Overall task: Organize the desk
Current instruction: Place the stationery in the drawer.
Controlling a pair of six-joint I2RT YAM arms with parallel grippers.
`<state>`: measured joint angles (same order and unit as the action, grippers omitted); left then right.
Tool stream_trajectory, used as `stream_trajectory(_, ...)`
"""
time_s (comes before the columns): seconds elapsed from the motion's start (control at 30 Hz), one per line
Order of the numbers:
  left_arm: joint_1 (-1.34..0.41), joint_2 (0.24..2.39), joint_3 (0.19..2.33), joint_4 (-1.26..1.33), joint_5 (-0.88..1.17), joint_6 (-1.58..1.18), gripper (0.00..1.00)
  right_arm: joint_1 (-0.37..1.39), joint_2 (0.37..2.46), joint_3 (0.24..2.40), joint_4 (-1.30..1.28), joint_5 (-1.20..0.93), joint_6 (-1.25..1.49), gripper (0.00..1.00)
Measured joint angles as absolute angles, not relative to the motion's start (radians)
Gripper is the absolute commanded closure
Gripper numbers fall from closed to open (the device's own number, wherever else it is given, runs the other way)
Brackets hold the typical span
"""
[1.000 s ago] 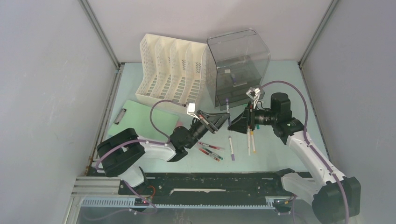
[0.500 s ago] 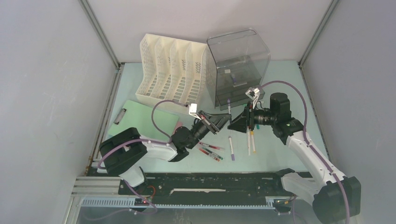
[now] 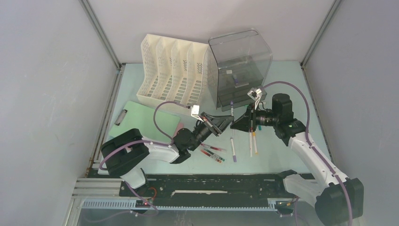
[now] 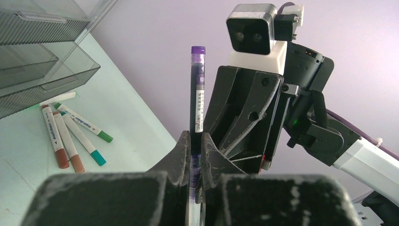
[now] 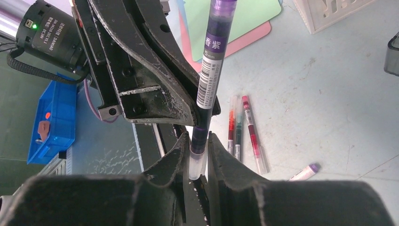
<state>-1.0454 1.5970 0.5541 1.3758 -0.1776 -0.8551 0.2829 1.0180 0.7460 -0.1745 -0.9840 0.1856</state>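
**Two grippers meet at one pen above the desk**

The desk [image 3: 282, 70] lies flat under both arms, and the two grippers meet in the air over its middle part. The left gripper [image 3: 225, 123] is clamped on a purple pen [image 3: 232, 109]. The right gripper [image 3: 239, 123] has its fingers just beside the pen's clear end; whether they press it, I cannot tell. The left wrist view shows coloured markers [image 4: 84, 123] lying near the grey drawers [image 4: 42, 70].
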Motion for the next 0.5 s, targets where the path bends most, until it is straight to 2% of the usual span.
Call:
stream_trajectory(0.07,-1.045,1.597,0.554,1.376,-0.178,-0.855,0.81,0.283,1.018,0.746,-0.175,-0.985,0.184,0.93)
stream_trajectory(0.17,-1.045,1.597,0.554,1.376,-0.178,-0.855,0.7,0.283,1.018,0.746,-0.174,-0.986,0.184,0.97)
stream_trajectory(0.37,-1.045,1.597,0.554,1.375,-0.18,-0.847,0.46,0.283,1.018,0.746,-0.174,-0.989,0.177,0.99)
stream_trajectory(0.5,-1.045,1.592,0.544,1.375,-0.18,-0.834,0.34,0.283,1.016,0.746,-0.175,-0.988,0.163,1.0)
